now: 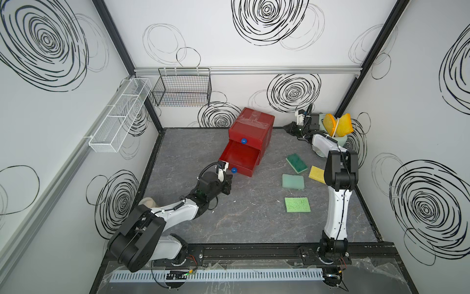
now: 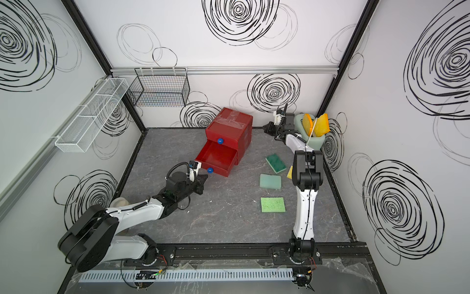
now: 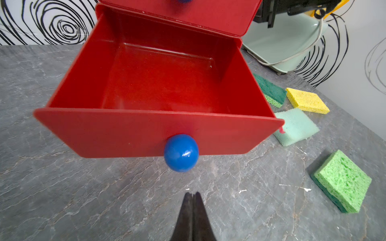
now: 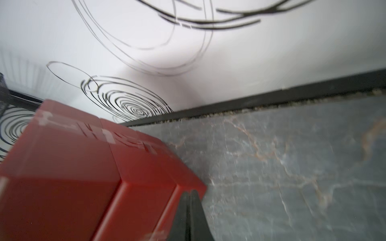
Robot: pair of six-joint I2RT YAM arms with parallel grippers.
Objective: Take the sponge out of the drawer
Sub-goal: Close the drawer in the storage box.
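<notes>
The red cabinet point(image 1: 251, 127) stands at the back of the table with its lower drawer point(image 1: 240, 155) pulled out. In the left wrist view the drawer point(image 3: 158, 83) holds nothing. Several sponges lie on the table to its right: a dark green one point(image 1: 296, 163), a yellow one point(image 1: 316, 173), a pale teal one point(image 1: 293, 181) and a light green one point(image 1: 297, 204). My left gripper point(image 3: 192, 194) is shut and empty, a short way in front of the drawer's blue knob point(image 3: 181, 153). My right gripper point(image 4: 189, 192) is shut and empty beside the cabinet's back right corner.
A mint-green holder point(image 1: 340, 140) with orange and yellow sponges stands in the back right corner, behind my right arm. A black wire basket point(image 1: 181, 89) and a white mesh shelf point(image 1: 117, 117) hang on the walls. The upper drawer, with its blue knob point(image 1: 244, 140), is closed.
</notes>
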